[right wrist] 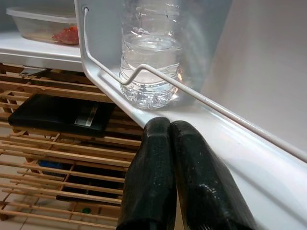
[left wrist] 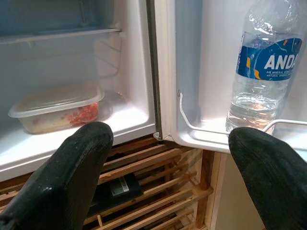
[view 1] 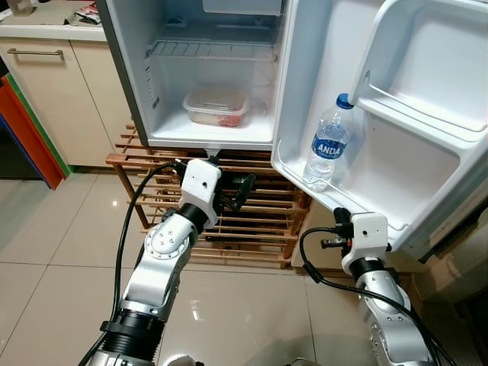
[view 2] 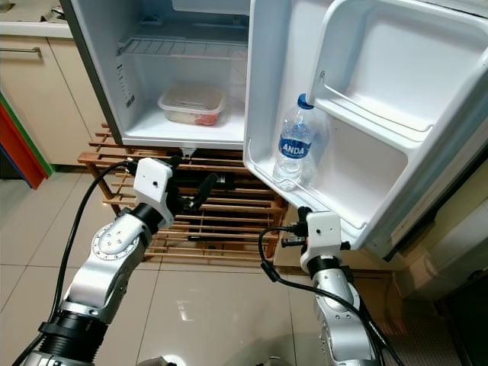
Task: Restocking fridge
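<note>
Head cameras look down, from above both arms, at an open mini fridge (view 1: 206, 76). Only the right wrist camera sits close to its door shelf (right wrist: 144, 115), but both show the water bottle (left wrist: 261, 72).

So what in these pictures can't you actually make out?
- Food inside the plastic container: the head views show it too small and its lid is cloudy; the left wrist view shows only something red.
- Fridge top: cut off by the frame edge in both eye views.
- Black flat object on the wooden rack: its label is too small to read.
</note>
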`<state>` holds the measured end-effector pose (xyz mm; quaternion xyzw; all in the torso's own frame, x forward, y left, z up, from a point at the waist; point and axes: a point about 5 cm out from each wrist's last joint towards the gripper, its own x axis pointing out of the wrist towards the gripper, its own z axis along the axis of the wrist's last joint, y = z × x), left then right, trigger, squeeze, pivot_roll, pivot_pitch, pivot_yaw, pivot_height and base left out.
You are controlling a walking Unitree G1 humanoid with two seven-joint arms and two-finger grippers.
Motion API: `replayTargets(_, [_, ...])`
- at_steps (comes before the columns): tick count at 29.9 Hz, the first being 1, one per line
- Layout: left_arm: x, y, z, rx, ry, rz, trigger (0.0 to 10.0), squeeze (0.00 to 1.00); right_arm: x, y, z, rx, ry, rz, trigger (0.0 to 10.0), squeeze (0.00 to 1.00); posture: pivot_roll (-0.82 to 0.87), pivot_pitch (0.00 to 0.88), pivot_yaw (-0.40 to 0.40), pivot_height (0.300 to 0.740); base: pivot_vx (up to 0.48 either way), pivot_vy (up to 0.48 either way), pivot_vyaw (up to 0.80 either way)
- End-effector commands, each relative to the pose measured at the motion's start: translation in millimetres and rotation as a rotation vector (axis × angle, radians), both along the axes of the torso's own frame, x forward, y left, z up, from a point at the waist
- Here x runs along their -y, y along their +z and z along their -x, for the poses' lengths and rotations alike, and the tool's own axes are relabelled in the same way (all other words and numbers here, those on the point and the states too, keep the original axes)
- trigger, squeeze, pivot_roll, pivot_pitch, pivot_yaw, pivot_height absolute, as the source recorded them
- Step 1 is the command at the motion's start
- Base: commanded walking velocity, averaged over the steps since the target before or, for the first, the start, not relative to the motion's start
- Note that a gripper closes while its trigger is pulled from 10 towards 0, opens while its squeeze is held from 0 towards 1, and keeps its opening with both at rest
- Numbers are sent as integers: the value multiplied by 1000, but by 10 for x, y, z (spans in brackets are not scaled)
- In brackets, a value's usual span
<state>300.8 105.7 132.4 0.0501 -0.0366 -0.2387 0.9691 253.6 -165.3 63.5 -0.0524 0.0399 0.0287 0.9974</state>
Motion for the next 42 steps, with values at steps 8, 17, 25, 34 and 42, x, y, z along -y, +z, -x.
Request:
replayTargets(8, [-120, -73, 20, -18, 48, -11, 10000, 0, 71, 176, -67, 69, -52, -54, 10000, 0, -31, 0, -18, 711, 0, 0, 0])
replayTargets(17, [-493, -591, 318, -216, 259, 16, 10000, 0, 175, 243, -71, 91, -101, -112, 10000, 0, -18, 0, -32, 711, 0, 0, 0])
replayTargets(25, [-502, -509, 331, -154, 287, -5, 10000, 0, 141, 184, -13, 64, -78, -107, 10000, 0, -10, 0, -34, 711, 0, 0, 0])
replayTargets(34, [-464, -415, 245, -123, 271, -3, 10000, 0, 122, 188, -31, 62, -68, -109, 10000, 0, -12, 0, -37, 711, 0, -166, 0])
replayTargets(42, [-408, -372, 209, -106, 253, -1, 10000, 0, 118, 179, -24, 55, -63, -103, 10000, 0, -19, 0, -35, 711, -230, -268, 0])
